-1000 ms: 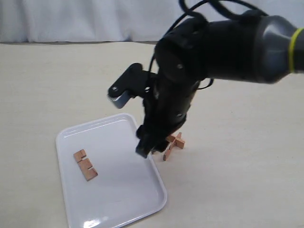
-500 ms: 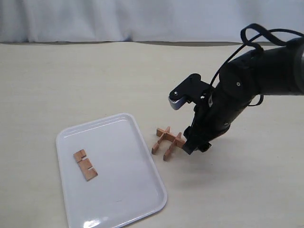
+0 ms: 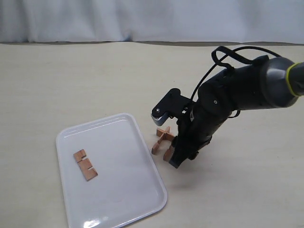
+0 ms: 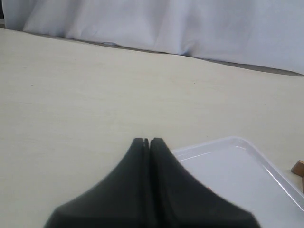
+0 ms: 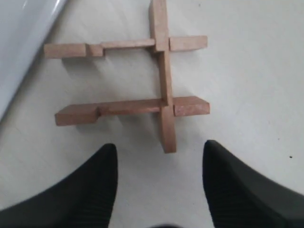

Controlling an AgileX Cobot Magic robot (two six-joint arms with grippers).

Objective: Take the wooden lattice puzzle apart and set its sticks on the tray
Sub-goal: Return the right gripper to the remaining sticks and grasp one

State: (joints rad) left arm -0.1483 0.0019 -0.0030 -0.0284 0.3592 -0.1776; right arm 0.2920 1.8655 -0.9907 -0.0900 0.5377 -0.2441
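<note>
The wooden lattice puzzle lies on the table just right of the tray. In the right wrist view it shows as three sticks: two parallel ones crossed by one. A single notched stick lies on the tray's left part. My right gripper hangs open over the puzzle. Its fingertips stand either side of the crossing stick's near end, apart from it, with the gripper holding nothing. My left gripper is shut and empty, near the tray's corner.
A white curtain runs along the table's far edge. A black cable loops above the right arm. The tray's rim lies close beside the puzzle. Bare beige table surrounds both.
The right arm swung from above the tray's edge out to the right, then came back left and down over the puzzle. Its jaws have narrowed somewhat.
</note>
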